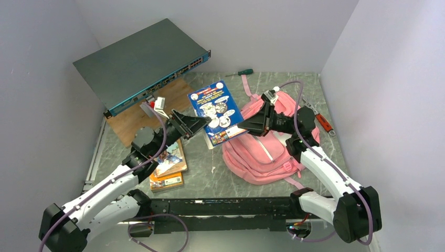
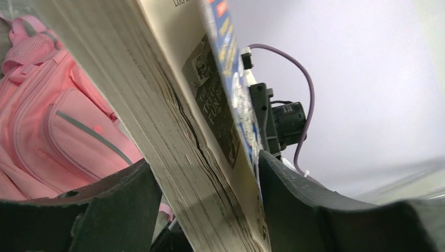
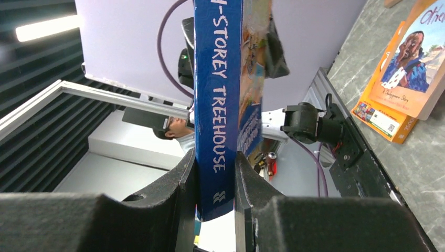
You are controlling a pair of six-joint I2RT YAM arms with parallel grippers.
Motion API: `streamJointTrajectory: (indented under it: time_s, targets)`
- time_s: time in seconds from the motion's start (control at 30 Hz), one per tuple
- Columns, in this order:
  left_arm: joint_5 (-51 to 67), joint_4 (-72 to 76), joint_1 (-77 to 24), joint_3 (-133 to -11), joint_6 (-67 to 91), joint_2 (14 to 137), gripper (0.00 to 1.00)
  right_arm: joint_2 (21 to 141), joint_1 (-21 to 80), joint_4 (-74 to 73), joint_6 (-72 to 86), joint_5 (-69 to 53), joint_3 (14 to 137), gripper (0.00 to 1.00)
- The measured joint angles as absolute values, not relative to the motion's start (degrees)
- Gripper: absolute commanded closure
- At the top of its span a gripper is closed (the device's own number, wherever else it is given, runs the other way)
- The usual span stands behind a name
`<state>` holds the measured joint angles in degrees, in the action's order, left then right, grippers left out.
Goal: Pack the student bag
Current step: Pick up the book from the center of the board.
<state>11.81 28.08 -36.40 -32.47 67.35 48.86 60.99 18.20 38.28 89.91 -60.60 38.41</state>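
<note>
A thick blue paperback (image 1: pixel 218 107) hangs in the air above the marble tabletop, left of the pink backpack (image 1: pixel 267 152), and only my right gripper holds it. My left gripper (image 1: pixel 209 124) is closing around its page edge and cover (image 2: pixel 173 131). My right gripper (image 1: pixel 242 126) is shut on the lower end of its blue spine (image 3: pixel 218 94). The backpack lies flat, front pockets up, under and behind the right arm. It also shows in the left wrist view (image 2: pixel 57 121), left of the book. My left gripper (image 2: pixel 207 173) and right gripper (image 3: pixel 216 163) face each other across the book.
A network switch (image 1: pixel 141 63) leans at the back left over a wooden board (image 1: pixel 141 118). A stack of books (image 1: pixel 169 165) lies under the left arm and shows in the right wrist view (image 3: pixel 404 79). A green screwdriver (image 1: pixel 244 72) and a red-handled tool (image 1: pixel 322 122) lie near the bag.
</note>
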Motion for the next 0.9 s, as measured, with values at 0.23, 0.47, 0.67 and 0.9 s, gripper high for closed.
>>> streamJointTrajectory:
  time_s: [0.23, 0.47, 0.67, 0.9]
  targets:
    - [11.79, 27.14, -36.18, -32.45, 66.43, 46.59, 0.86, 59.88, 19.0, 30.7, 83.31, -60.18, 37.78, 1.0]
    - [10.0, 19.16, -36.38, -33.12, 64.73, 42.65, 1.0, 58.85, 20.73, 0.73, 58.76, -55.48, 47.7, 0.45]
    - [-2.72, -5.72, -36.23, -37.17, 55.94, 35.33, 1.0, 58.28, 20.75, -26.68, 33.28, -39.27, 56.42, 0.34]
    - [-14.48, -25.8, -36.03, -41.6, 49.15, 30.63, 1.0, 64.66, 38.22, -40.23, 21.32, -16.8, 57.89, 0.44]
